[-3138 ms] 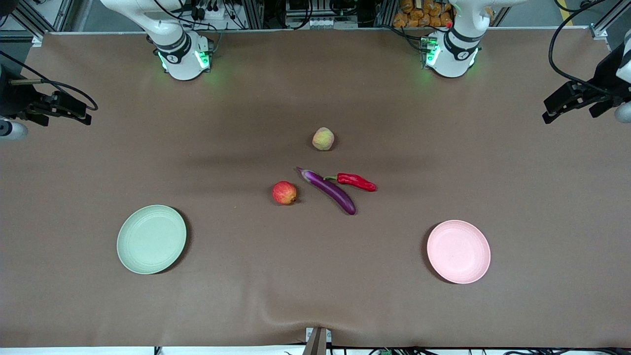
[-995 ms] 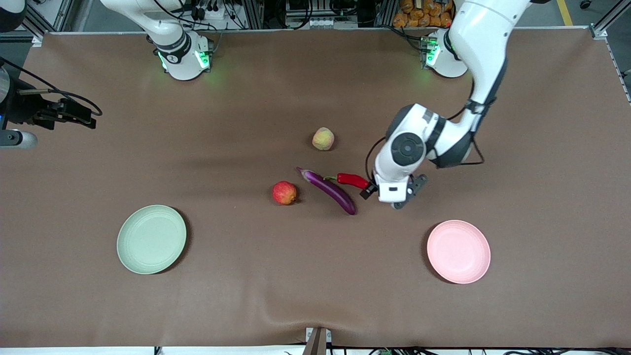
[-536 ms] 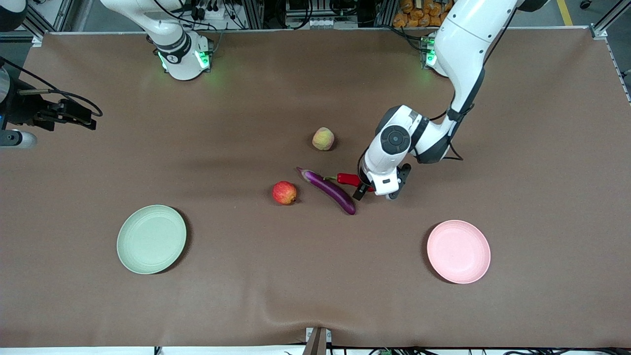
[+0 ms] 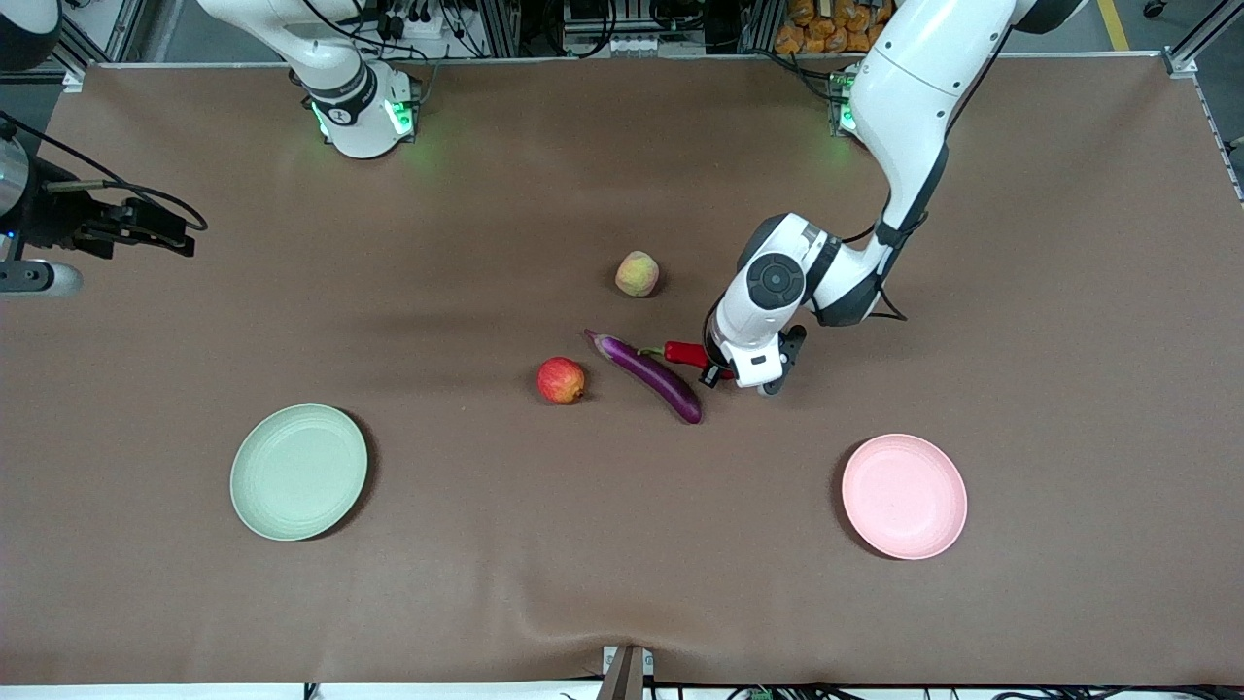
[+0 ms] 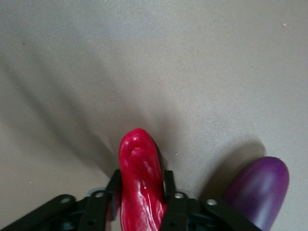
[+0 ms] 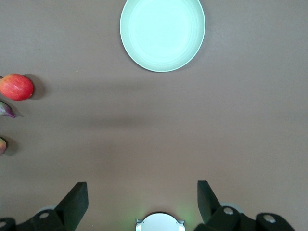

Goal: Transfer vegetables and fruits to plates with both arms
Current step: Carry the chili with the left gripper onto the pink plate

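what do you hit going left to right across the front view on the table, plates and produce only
green plate → apple → peach → eggplant → chili pepper → pink plate

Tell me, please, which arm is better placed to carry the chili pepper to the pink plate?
The left arm. Its end effector is already closing on the chili pepper, and the pink plate lies toward its end of the table. The right end effector waits, open, at the right arm's end.
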